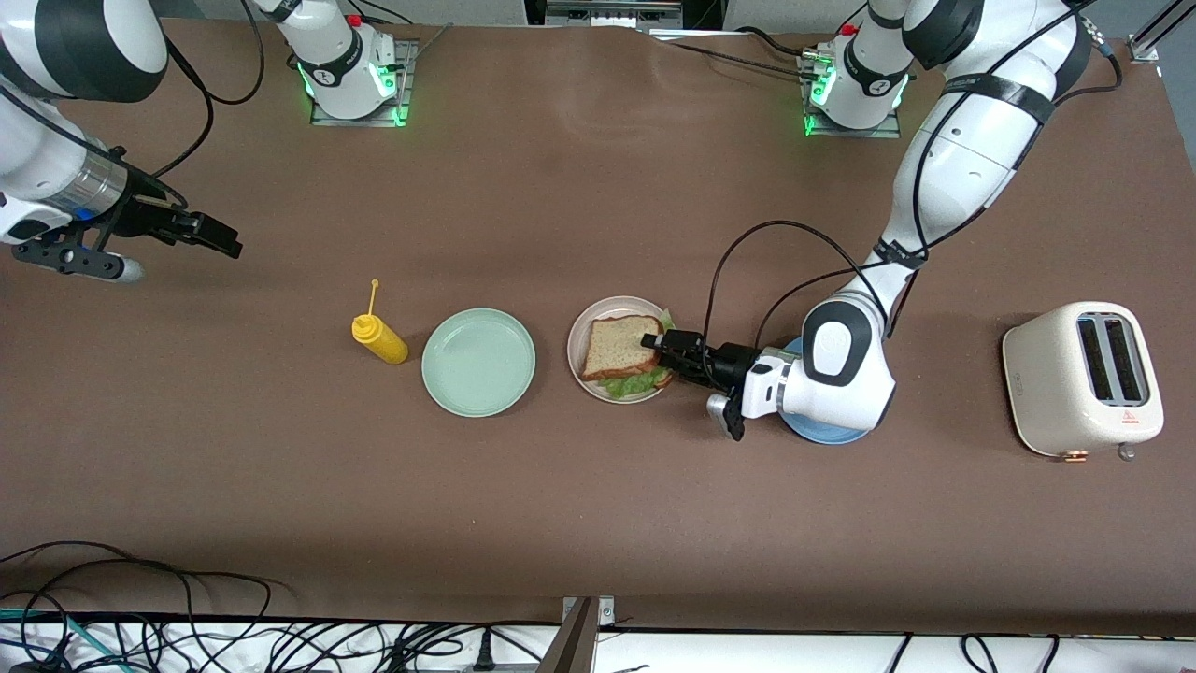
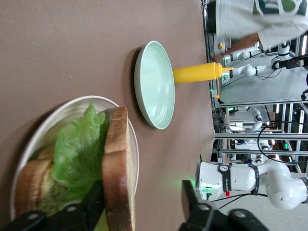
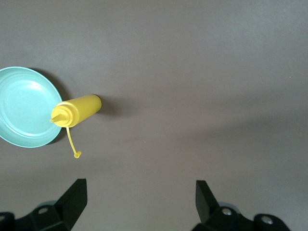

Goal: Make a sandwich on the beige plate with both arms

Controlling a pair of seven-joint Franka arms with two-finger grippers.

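since the sandwich [image 1: 623, 353] on the beige plate [image 1: 584, 329] at frame centre looks soft and crushable, grip crust edges lightly; left pincer [image 1: 660, 350] spread around the top slice, right pincer [image 1: 217, 236] spread, waiting upper left.

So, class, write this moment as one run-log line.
left gripper: open around top bread slice | sandwich: stacked on beige plate | right gripper: open, waiting over bare table near its end
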